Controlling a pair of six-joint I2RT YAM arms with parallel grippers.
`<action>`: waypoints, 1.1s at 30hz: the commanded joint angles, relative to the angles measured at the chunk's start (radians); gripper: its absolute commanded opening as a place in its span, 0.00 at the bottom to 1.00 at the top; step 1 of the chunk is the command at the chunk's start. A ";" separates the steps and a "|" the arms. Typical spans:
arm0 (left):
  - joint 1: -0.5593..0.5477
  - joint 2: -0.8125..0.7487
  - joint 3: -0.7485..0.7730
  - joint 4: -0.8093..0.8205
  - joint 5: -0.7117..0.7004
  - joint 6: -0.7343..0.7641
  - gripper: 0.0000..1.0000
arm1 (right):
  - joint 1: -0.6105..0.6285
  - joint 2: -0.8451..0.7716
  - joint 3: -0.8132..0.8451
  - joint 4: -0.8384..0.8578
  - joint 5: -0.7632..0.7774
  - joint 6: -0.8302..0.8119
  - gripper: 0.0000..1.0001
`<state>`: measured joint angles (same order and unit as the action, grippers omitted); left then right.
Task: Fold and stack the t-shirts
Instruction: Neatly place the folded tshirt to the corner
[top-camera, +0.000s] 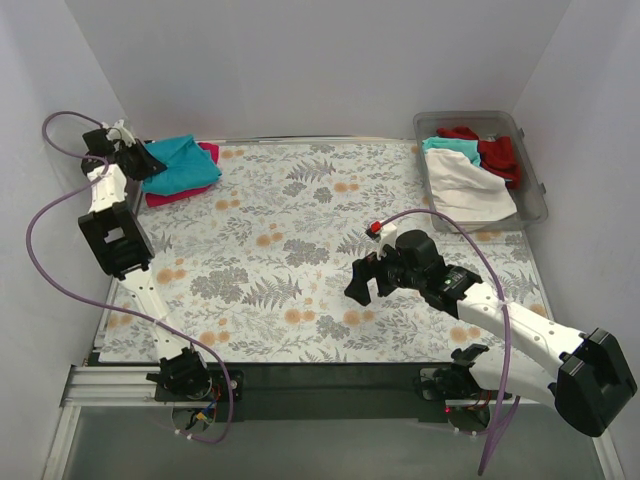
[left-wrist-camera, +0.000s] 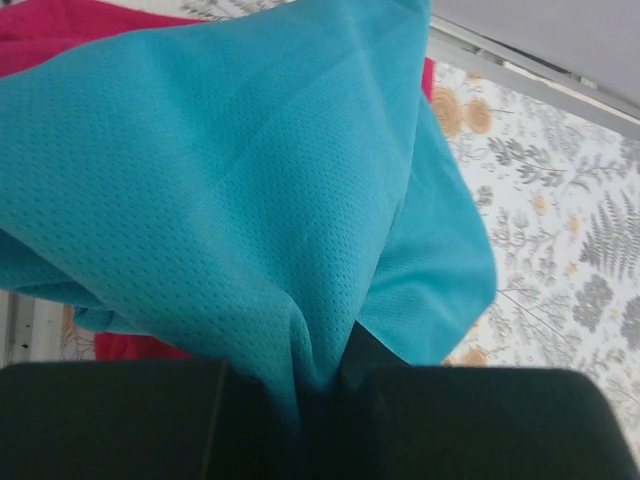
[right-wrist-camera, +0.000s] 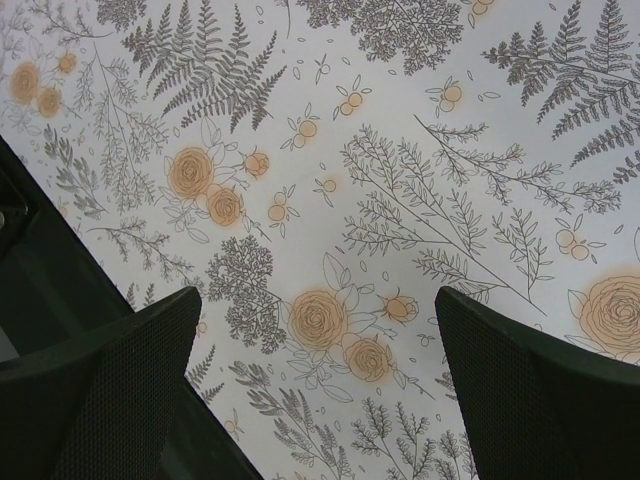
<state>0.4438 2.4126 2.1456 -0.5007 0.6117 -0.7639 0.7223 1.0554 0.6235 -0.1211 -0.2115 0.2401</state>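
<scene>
Your right gripper (top-camera: 365, 282) hangs spread and empty over the table's (top-camera: 260, 250) near middle. The bin (top-camera: 535, 205) at the table's far right holds more shirts (top-camera: 470, 185). At its far left, your left gripper (top-camera: 145, 162) pinches the teal shirt (top-camera: 185, 165) atop the pink shirt (top-camera: 170, 198).

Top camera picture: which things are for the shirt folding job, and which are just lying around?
For the job: teal t-shirt, pinched by the left gripper; pink t-shirt under it; white t-shirt, red t-shirt and second teal t-shirt in the clear bin; right gripper, open, holding nothing.
Just there: clear bin; flowery tablecloth; purple cables.
</scene>
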 joint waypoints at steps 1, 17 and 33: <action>0.003 -0.066 -0.049 0.091 -0.082 -0.002 0.00 | 0.009 0.000 0.016 0.038 0.011 -0.002 0.92; -0.093 -0.153 -0.049 0.105 -0.444 -0.004 0.90 | 0.025 0.018 0.019 0.038 0.017 -0.007 0.93; -0.215 -0.721 -0.703 0.051 -1.055 -0.409 0.91 | 0.026 -0.003 0.053 0.012 0.110 -0.018 0.97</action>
<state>0.3092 1.8439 1.5959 -0.4671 -0.2749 -1.0969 0.7418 1.0851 0.6323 -0.1188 -0.1604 0.2325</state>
